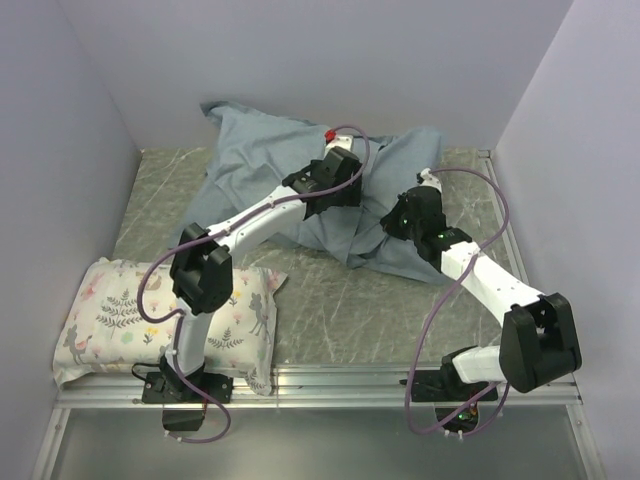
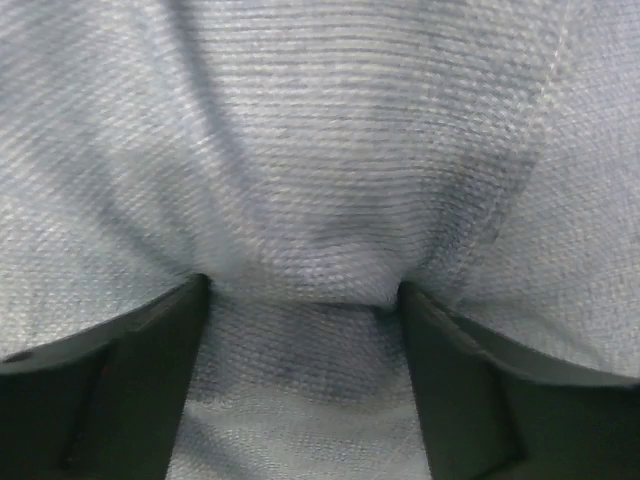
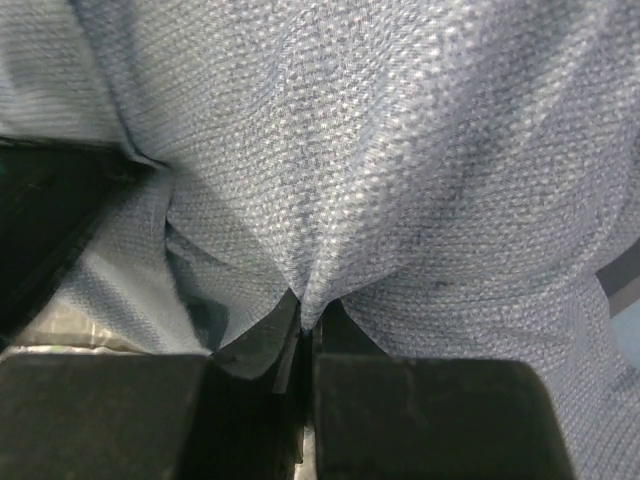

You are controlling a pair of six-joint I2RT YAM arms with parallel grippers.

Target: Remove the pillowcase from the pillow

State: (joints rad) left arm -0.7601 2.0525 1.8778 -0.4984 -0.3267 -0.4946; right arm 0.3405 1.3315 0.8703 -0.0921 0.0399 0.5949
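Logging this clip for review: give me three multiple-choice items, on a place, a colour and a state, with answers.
1. Where does the printed pillow lie? A) the table's near-left corner B) its far-right corner C) its far middle
2. What colour is the pillowcase? A) red B) yellow C) blue-grey
3. How is the right hand? A) wide open in the air B) shut on a pillowcase fold C) gripping the printed pillow
Answers: 1 A, the top view shows it at the near left; 2 C, every view shows blue-grey cloth; 3 B, the wrist view shows its fingers closed on a pinched fold.
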